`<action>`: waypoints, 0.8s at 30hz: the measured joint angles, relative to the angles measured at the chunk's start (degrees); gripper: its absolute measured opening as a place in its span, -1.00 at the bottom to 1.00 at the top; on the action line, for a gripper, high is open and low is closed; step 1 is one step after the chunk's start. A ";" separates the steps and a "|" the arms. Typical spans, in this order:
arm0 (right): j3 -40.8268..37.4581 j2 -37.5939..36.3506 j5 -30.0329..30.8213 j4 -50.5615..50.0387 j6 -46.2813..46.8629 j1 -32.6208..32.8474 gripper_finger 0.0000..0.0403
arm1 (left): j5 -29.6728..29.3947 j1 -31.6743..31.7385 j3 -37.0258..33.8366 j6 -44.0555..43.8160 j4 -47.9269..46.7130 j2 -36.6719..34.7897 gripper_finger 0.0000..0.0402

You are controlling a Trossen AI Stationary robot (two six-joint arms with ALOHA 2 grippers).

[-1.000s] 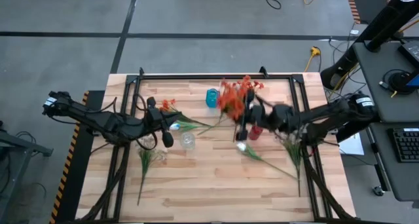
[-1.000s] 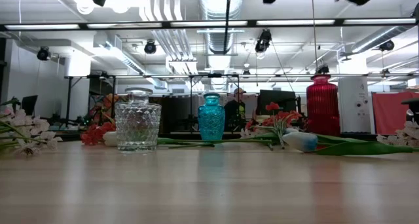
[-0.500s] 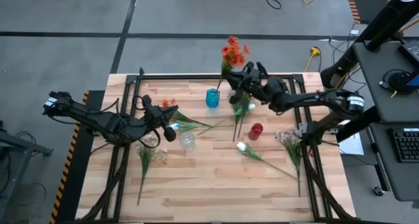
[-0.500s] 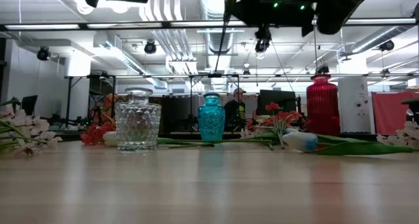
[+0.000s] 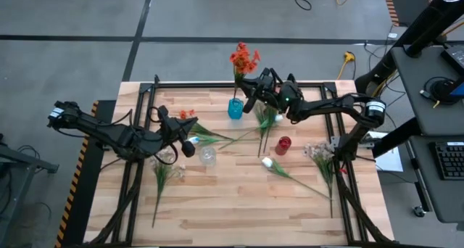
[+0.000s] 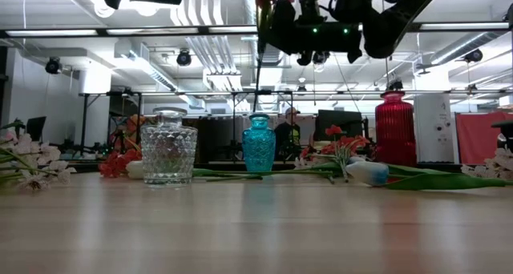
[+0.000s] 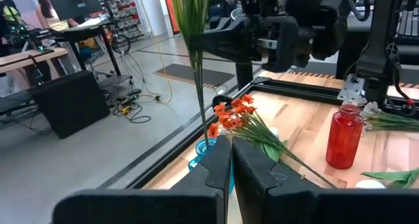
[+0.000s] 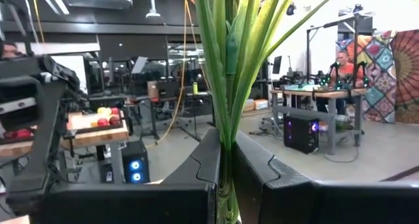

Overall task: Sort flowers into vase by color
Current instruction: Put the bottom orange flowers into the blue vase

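Floor: grey concrete [image 5: 217, 16], dark seam lines, loose cables.
Desk: pale wood planks [image 5: 232, 197], black frame rail around it.
Ceiling: white ducts [image 6: 268, 2], strip lights.
Far room: workbenches, seated person in orange [image 8: 342, 61] at a desk, patterned hanging [image 8: 386, 60] behind.
Side: dark desk with keyboard [image 5: 449, 159].
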 joint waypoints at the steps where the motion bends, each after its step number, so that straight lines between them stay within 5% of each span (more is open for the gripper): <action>1: 0.00 0.26 0.10 0.09 -0.50 -0.02 -0.91 | 0.00 0.00 0.00 0.02 -0.02 0.00 -1.00; 15: -0.33 2.66 0.58 -0.80 0.38 -1.76 -0.91 | 0.00 0.00 0.00 0.07 -0.04 0.00 -1.00; 24: -0.35 2.68 1.31 -3.82 2.03 -1.79 -0.71 | 0.00 0.00 0.00 0.07 -0.02 0.00 -1.00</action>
